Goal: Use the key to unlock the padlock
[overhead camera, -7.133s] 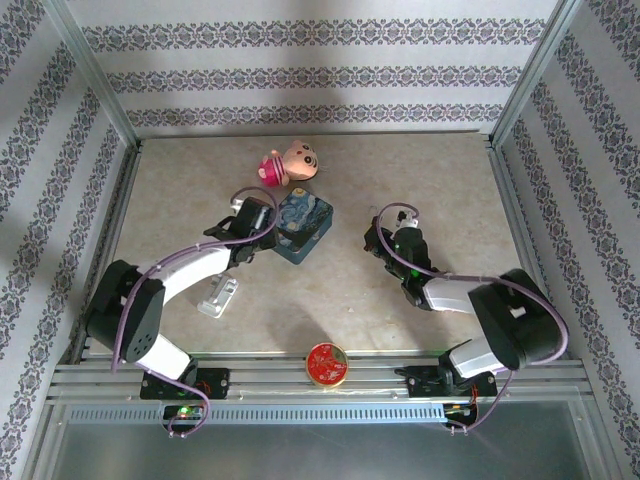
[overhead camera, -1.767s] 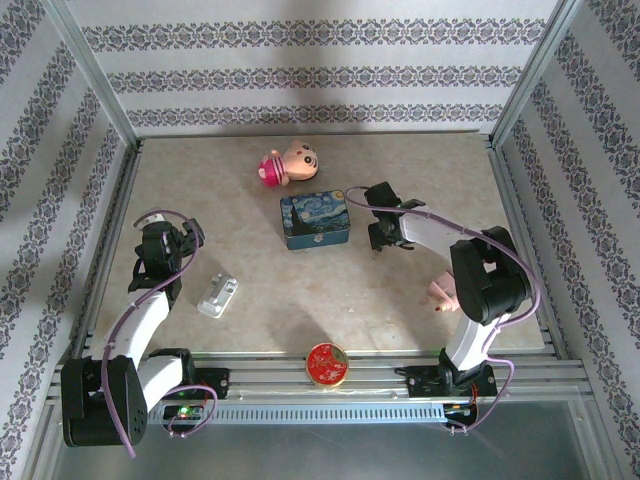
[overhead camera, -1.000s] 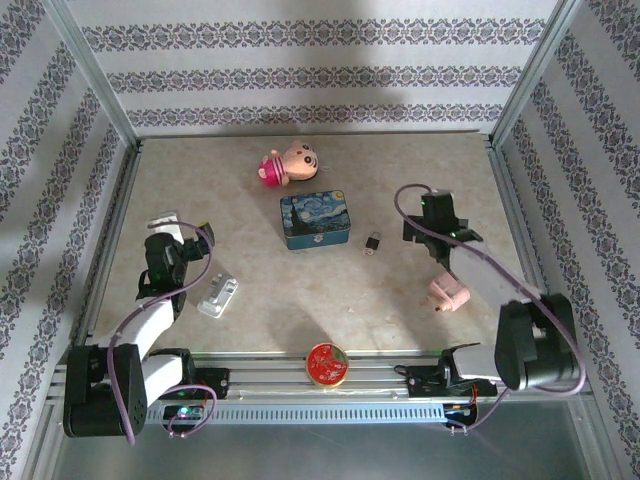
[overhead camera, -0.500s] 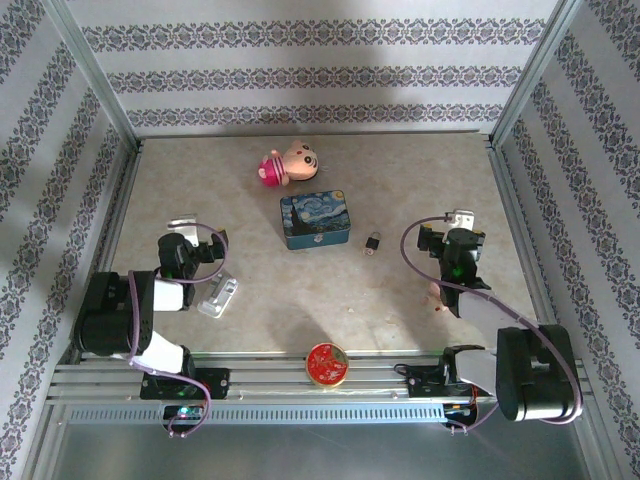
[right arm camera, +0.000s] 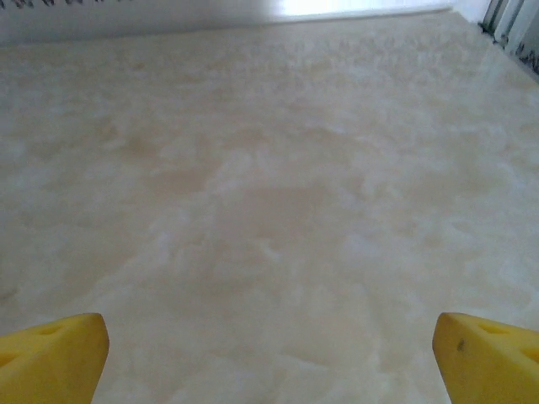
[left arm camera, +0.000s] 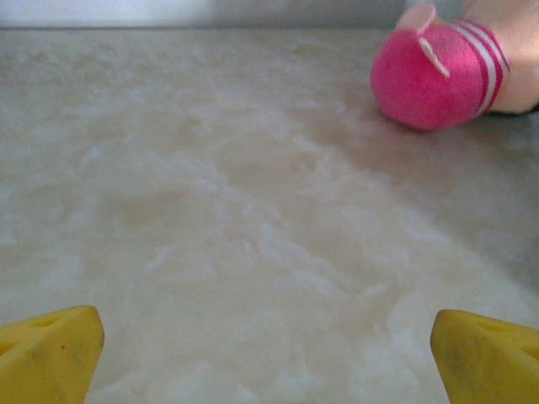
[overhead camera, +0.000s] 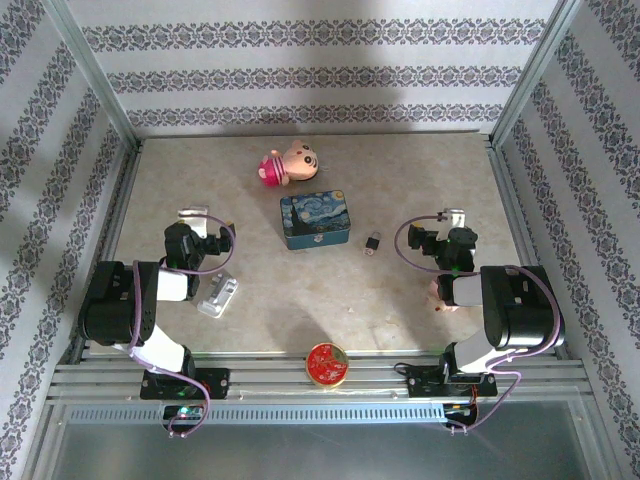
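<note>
I see the padlock (overhead camera: 372, 242) lying on the desk (overhead camera: 420, 180), its long axis near-to-far with a slight slant, and the left end effector (left arm camera: 268, 358) and right end effector (right arm camera: 269, 358) both wide open.

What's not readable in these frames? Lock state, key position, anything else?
padlock: top view, too small to tell if the shackle is open.
key: top view, too small to pick out; cannot tell if it sits in the lock.
pink toy: left wrist view, blurred, cut off by the top right corner.
small pink object: top view, partly covered by the right arm.
</note>
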You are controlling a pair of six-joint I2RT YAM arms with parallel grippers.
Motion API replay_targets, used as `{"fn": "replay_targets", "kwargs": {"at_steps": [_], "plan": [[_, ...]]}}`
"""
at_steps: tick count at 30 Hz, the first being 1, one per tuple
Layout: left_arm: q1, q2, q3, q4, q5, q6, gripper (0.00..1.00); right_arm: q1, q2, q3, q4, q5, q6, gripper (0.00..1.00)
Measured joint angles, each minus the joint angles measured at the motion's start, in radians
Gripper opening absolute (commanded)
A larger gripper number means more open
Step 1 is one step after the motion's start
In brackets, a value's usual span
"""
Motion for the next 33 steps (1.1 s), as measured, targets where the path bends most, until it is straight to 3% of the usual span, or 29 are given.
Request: {"fn": "replay_targets", "kwargs": {"at_steps": [7,21,33], "plan": [[0.001,0.005,-0.003,0.009,0.0,0.001,0.99,0.039,0.0,0.029,0.003,0.034,-0.006,0.98],[0.001,0.005,-0.1,0.187,-0.05,-0.003,0.99,0.039,0.0,0.035,0.003,0.05,-0.019,0.98],[0.001,0.005,-0.071,0.157,-0.05,-0.003,0.99,0.039,0.0,0.035,0.003,0.05,-0.019,0.98]]}}
